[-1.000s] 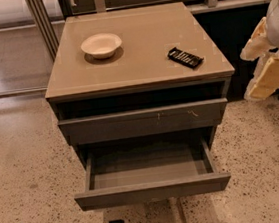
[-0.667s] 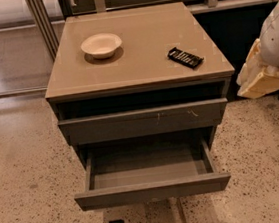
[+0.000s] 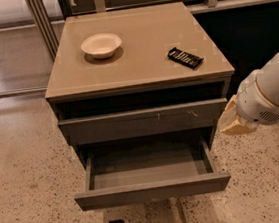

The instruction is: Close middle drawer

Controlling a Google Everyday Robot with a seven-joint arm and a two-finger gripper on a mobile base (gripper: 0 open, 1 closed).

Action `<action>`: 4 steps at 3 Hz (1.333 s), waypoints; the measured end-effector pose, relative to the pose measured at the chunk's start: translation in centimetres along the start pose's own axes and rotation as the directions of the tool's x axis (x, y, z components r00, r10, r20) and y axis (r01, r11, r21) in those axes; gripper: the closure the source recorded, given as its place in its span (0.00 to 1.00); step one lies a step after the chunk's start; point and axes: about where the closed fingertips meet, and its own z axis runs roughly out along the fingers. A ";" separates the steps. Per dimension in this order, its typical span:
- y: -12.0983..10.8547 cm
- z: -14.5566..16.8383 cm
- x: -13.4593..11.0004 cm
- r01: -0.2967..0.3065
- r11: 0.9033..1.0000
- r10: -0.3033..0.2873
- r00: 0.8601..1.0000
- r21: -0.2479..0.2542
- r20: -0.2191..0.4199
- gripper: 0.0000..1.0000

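Note:
The middle drawer (image 3: 152, 191) is pulled far out of the grey cabinet, and its grey box interior (image 3: 148, 169) holds nothing. Its plain flat front faces me, low in the view. Above it sits the wider grey front with small white scratch marks (image 3: 143, 121), standing slightly out from the cabinet. My gripper (image 3: 230, 120) is the beige end of the white arm (image 3: 273, 93). It hangs beside the cabinet's right side, level with the scratched front, above and to the right of the open drawer's right corner. It touches nothing that I can see.
On the cabinet's tan top (image 3: 138, 53) stand a white bowl (image 3: 101, 44) at the back left and a black remote-like object (image 3: 185, 57) at the right. Speckled floor surrounds the cabinet. Metal posts (image 3: 41, 19) stand at the back left and a dark shelf unit (image 3: 251, 30) at the back right.
My arm has moved down and to the left, from beside the cabinet top to beside the scratched front. The drawers, bowl and black object have not moved.

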 end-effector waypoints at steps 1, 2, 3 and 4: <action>1.4 6.6 1.1 -0.036 0.997 0.039 0.998 -0.064 0.047 1.00; 1.4 7.4 1.3 -0.041 0.997 0.044 0.998 -0.068 0.050 1.00; 1.8 8.1 1.7 -0.018 0.996 0.022 0.999 -0.086 0.040 1.00; 4.0 12.7 3.8 0.010 0.988 -0.004 0.999 -0.152 0.042 1.00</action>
